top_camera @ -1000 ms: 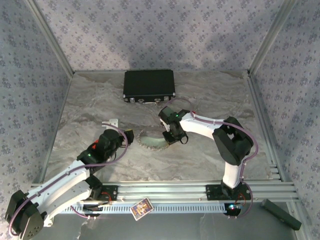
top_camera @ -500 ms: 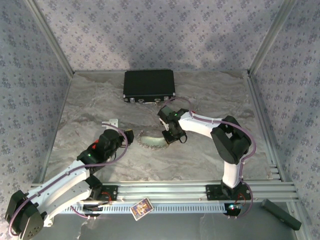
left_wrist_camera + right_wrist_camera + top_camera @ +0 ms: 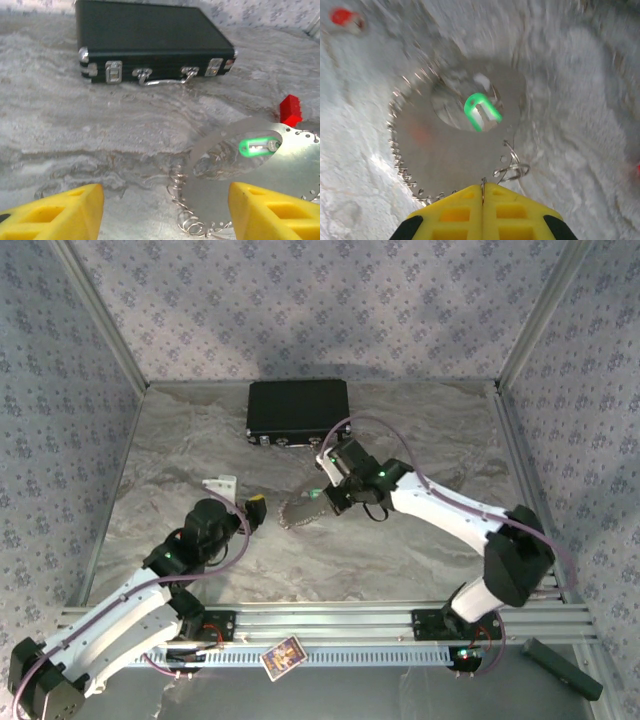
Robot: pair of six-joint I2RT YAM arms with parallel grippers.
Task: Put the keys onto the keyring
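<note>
Marbled grey tabletop (image 3: 180, 440) fills the patterned enclosure, with a black case (image 3: 298, 410) lying shut at the back.

On the left, the left gripper (image 3: 254, 508) hangs over the table, aimed toward the middle. Its yellow fingers (image 3: 55, 215) stand well apart with nothing between them.

Just to its right lies the keyring (image 3: 303, 514), a pale silvery loop with a beaded rim. Its long axis runs from the left gripper up toward the right one. In the left wrist view it sits ahead and off to the right, near the right-hand finger and not centred in the gap. A green key (image 3: 258, 147) shows within the ring's opening, its length lying roughly across that view. Whether it is threaded on I cannot tell. A red toy brick lies just beyond the ring's far rim.

On the right, the right gripper (image 3: 482, 200) has its fingers pressed together at the ring's edge, with a thin wire running into the seam. I judge that it pinches the ring.

The left arm is the free one and nearer the ring's open side. Any approach probably needs a shift to its right first.
</note>
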